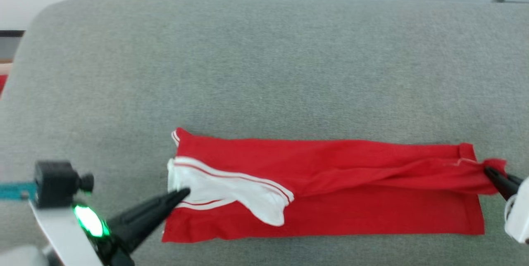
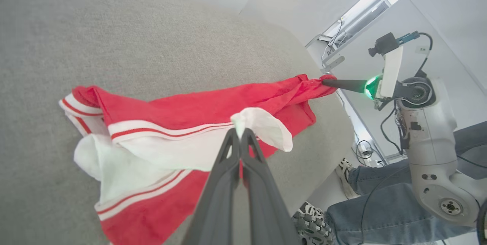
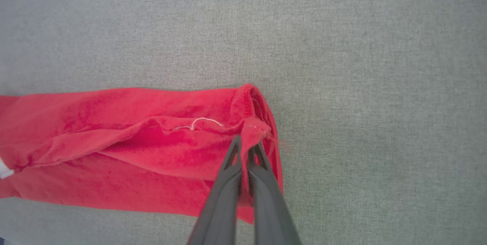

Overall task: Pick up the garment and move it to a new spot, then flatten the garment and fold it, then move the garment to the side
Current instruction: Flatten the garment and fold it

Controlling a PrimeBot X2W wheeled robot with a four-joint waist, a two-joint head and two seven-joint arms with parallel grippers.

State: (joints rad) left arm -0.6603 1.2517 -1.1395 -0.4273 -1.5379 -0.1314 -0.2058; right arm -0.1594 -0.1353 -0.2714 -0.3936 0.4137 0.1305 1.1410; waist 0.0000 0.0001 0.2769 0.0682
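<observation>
Lengthwise, the garment (image 1: 330,191) lies folded on the grey cushion (image 1: 264,72), stretched between both grippers: the left gripper (image 1: 184,193) is closed on its white sleeve (image 1: 231,189), the right gripper (image 1: 489,171) closed on the red hem corner. A person's jeans-clad legs (image 2: 380,207) are beside the cushion's edge.

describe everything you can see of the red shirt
The shirt is soft red knit cloth with a white sleeve edged in red-and-white stripes. It lies folded into a long, creased band across the grey fabric surface, with no lettering showing. The left pincer is shut on the sleeve end. The right pincer is shut on the bunched red corner at the opposite end, which is drawn to a point.
</observation>
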